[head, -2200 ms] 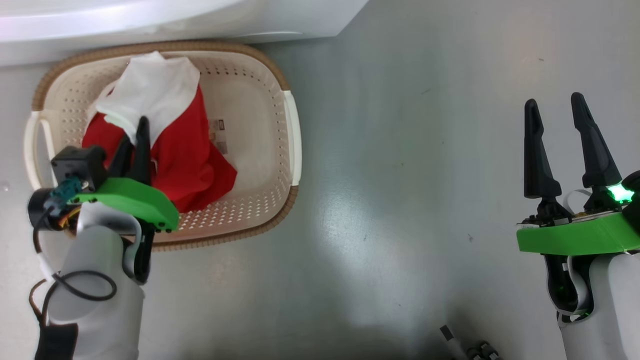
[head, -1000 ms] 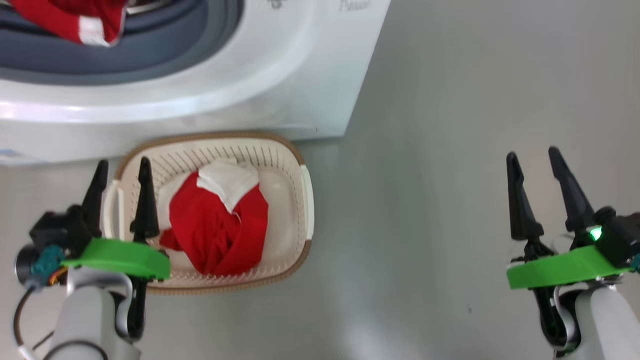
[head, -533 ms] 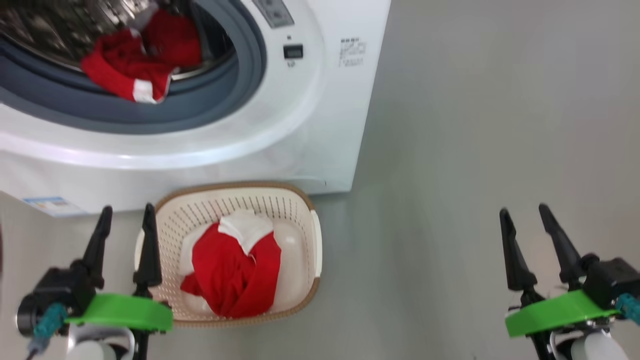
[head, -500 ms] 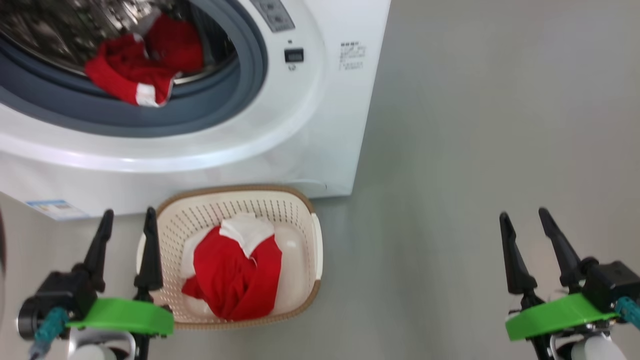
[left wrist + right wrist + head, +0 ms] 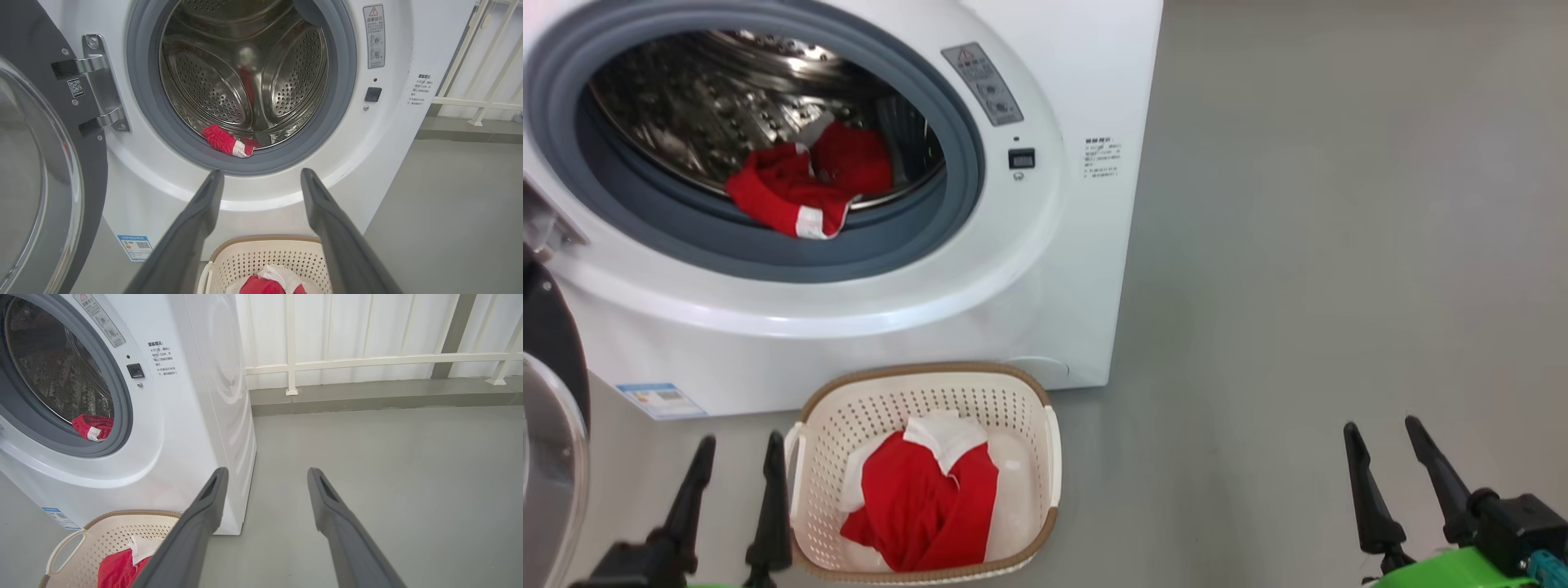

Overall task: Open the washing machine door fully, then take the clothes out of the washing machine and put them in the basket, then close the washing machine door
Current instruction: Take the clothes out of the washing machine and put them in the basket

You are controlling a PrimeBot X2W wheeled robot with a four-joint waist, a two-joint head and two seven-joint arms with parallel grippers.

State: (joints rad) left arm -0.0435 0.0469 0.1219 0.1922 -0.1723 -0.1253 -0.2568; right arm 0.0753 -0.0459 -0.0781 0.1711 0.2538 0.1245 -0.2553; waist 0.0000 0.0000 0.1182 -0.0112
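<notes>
The white washing machine [image 5: 1062, 269] stands with its washing machine door [image 5: 36, 171] swung wide to the left on its hinge. Red clothes [image 5: 805, 184] with white trim lie at the front of the steel drum, draped onto the grey ring [image 5: 229, 143] [image 5: 93, 427]. Another red and white garment [image 5: 923, 502] lies in the cream basket [image 5: 1045, 404] on the floor in front of the machine. My left gripper [image 5: 739, 445] is open and empty, just left of the basket. My right gripper [image 5: 1384, 429] is open and empty over bare floor at the far right.
Grey floor [image 5: 1339, 245] stretches to the right of the machine. A white railing [image 5: 367, 359] and a low kerb run along the back wall. A blue label sticker [image 5: 658, 400] sits low on the machine's front.
The head camera has tilted up, so the basket slid down the picture and the drum opening and door came into view. The right gripper stays open; the left one has opened and drawn back from the basket.
</notes>
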